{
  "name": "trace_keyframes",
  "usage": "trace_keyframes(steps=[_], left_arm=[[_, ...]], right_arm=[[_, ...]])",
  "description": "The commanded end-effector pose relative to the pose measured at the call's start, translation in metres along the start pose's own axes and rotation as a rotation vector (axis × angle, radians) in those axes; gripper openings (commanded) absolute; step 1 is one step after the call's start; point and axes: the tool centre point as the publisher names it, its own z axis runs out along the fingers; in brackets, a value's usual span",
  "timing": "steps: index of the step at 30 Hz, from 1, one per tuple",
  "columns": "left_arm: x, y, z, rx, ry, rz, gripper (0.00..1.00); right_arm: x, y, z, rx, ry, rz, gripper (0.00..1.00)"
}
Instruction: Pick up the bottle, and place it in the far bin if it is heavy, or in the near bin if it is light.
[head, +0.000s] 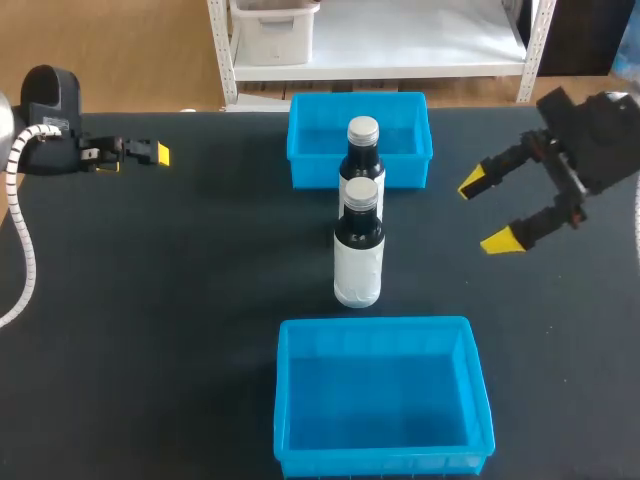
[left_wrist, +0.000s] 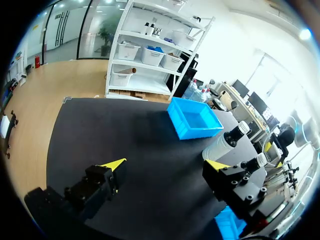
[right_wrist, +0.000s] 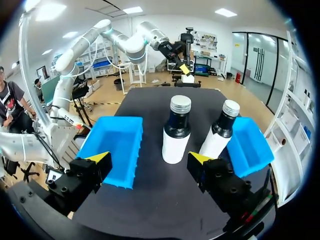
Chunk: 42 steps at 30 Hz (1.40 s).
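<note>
Bottles (head: 359, 255) stand between your two bins; the near bin (head: 380, 395) and far bin (head: 312, 140) show only bare blue floors. Both bottles are upright on the table (head: 150, 300), caps up, with the rear bottle (head: 363, 152) just behind the front one. You see the right gripper (head: 486, 212) and left gripper (left_wrist: 167, 163) with fingers spread, holding nothing.

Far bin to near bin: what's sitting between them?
Two upright bottles: the far bottle just before the far bin, the near bottle next, toward the near bin. Clear in the head view.
</note>
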Motion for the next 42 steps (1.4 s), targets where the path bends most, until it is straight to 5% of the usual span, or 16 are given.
trace_keyframes(steps=[1,19,42], left_arm=[[0.0,0.0,0.0,0.0,0.0,0.0,1.0],[0.0,0.0,0.0,0.0,0.0,0.0,1.0],[0.0,0.0,0.0,0.0,0.0,0.0,1.0]], right_arm=[[-0.002,-0.017,0.016,0.0,0.006,0.02,1.0],[-0.014,-0.046,0.051,0.075,0.035,0.048,1.0],[-0.026,-0.066,0.091,0.051,0.013,0.065,1.0]])
